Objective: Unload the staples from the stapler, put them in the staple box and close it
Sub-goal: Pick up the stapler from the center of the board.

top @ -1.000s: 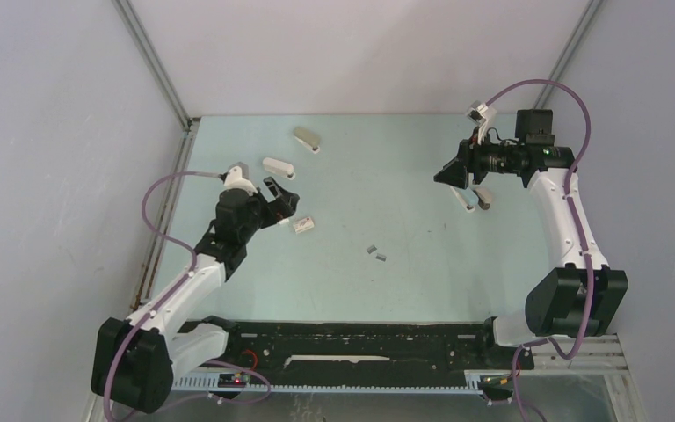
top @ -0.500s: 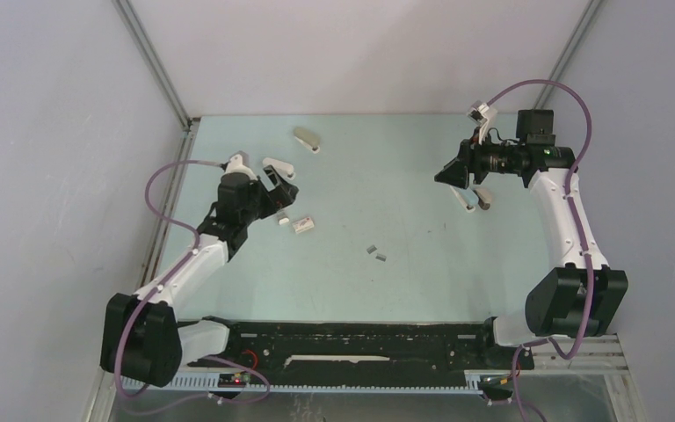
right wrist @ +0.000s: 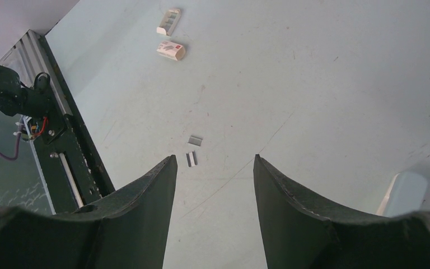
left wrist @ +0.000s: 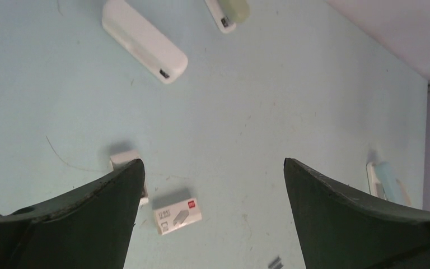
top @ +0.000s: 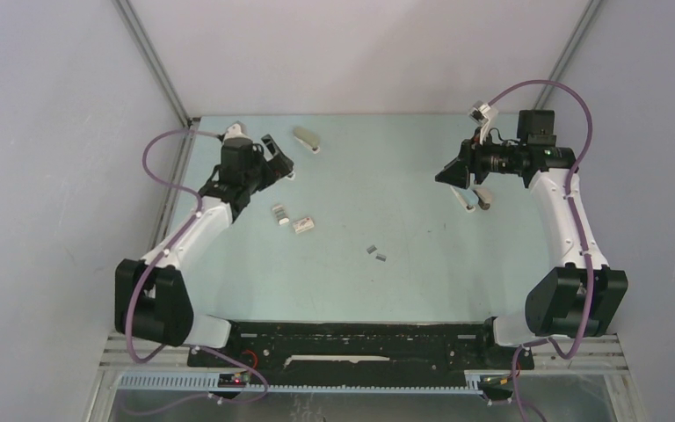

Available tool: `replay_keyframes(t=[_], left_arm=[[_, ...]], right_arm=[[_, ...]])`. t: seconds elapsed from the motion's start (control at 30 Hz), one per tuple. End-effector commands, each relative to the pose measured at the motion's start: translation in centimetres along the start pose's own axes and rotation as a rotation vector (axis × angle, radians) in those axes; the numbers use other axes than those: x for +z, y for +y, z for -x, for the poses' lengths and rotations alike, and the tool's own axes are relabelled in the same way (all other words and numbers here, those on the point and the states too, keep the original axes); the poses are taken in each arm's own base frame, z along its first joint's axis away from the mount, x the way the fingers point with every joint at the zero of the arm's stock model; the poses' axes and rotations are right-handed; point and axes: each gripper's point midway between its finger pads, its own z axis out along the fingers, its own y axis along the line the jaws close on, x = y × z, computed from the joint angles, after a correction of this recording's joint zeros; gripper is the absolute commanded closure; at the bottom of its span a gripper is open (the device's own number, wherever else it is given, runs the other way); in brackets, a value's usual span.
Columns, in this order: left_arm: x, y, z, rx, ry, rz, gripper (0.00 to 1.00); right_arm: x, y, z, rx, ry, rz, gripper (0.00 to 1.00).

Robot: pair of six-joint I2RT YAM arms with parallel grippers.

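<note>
Near mid-table lie two staples (top: pixel 376 253). Far left, the left gripper (top: pixel 279 156) gapes wide, empty; the right gripper (top: pixel 446 175), half-open, holds nothing.

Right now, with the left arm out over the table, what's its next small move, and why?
Probably ease the left end effector forward and down over the white stapler. Its jaws stand wide open and empty, and the stapler lies flat just ahead of it, untouched. Some staples already lie loose further off, so this stapler looks like a fair next one to grasp.
</note>
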Motion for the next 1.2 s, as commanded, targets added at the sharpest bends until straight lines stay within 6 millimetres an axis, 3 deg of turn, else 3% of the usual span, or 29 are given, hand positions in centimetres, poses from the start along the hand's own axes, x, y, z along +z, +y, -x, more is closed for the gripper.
replay_keyframes(t=[0.0, 0.2, 0.4, 0.57, 0.63, 0.9, 1.17], left_arm=[[1.1, -0.5, 4.0, -0.008, -0.051, 0.088, 0.00], [5.1, -0.1, 5.0, -0.027, 0.023, 0.228, 0.00], [8.4, 0.6, 5.5, -0.171, 0.073, 0.395, 0.03], [11.1, 2.1, 4.3, -0.298, 0.111, 0.484, 0.09], [12.2, 2.4, 3.7, -0.342, 0.135, 0.486, 0.17], [15.2, 4.1, 2.3, -0.417, 0.203, 0.511, 0.31], [17.7, 4.2, 0.9, -0.453, 0.277, 0.483, 0.33]], right_arm=[[-0.2, 0.0, 0.3, 0.002, -0.024, 0.012, 0.38], [-0.3, -0.3, 0.2, 0.013, -0.029, 0.011, 0.38], [-0.2, -0.4, 0.1, 0.019, -0.028, 0.012, 0.38], [-0.2, -0.6, 0.0, 0.025, -0.029, 0.011, 0.38], [-0.2, -0.7, -0.1, 0.028, -0.030, 0.011, 0.38], [-0.2, -0.8, -0.3, 0.040, -0.030, 0.016, 0.38], [-0.2, -0.7, -0.4, 0.042, -0.031, 0.022, 0.38]])
